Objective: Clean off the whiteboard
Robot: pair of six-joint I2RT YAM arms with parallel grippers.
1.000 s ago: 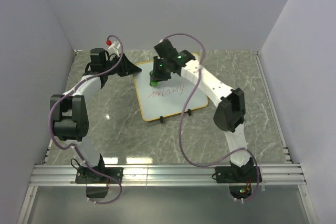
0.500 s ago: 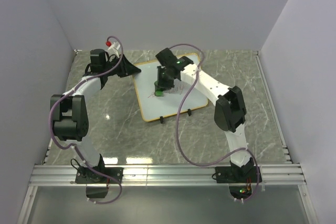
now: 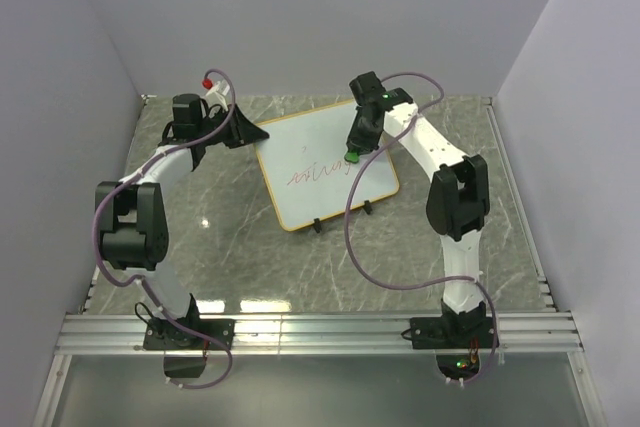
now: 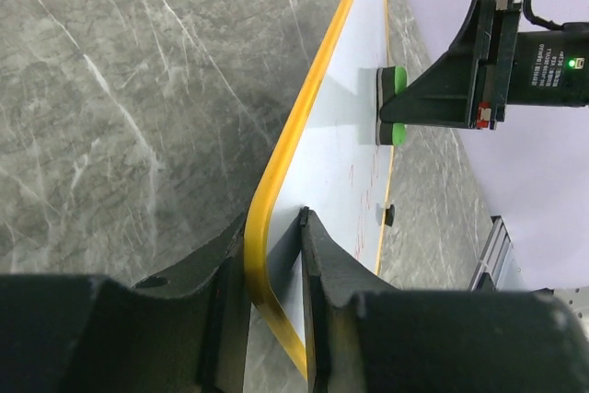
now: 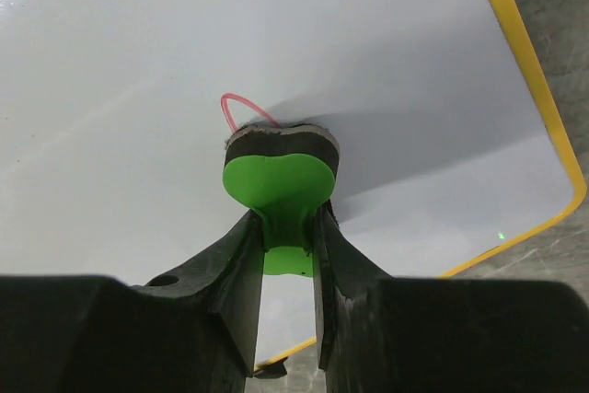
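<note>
The whiteboard (image 3: 320, 162) is held tilted up off the marble table with red scribble (image 3: 312, 175) across its middle and two black feet at its near edge. My left gripper (image 3: 250, 133) is shut on the board's far left corner; in the left wrist view the yellow rim (image 4: 276, 181) sits between the jaws. My right gripper (image 3: 353, 150) is shut on the green eraser (image 5: 279, 179), whose dark felt face presses the board (image 5: 138, 89) at the scribble's right end. A pink stroke (image 5: 241, 106) shows just beyond the eraser. The eraser also shows in the left wrist view (image 4: 394, 104).
White walls enclose the marble table (image 3: 220, 237) on three sides. An aluminium rail (image 3: 320, 330) runs along the near edge by the arm bases. A purple cable's red end (image 3: 208, 79) sticks up by the left wrist.
My right gripper with the eraser has swept from the board's left part across to its right side. The red scribble still shows. The board has turned slightly. The left gripper has stayed put.
</note>
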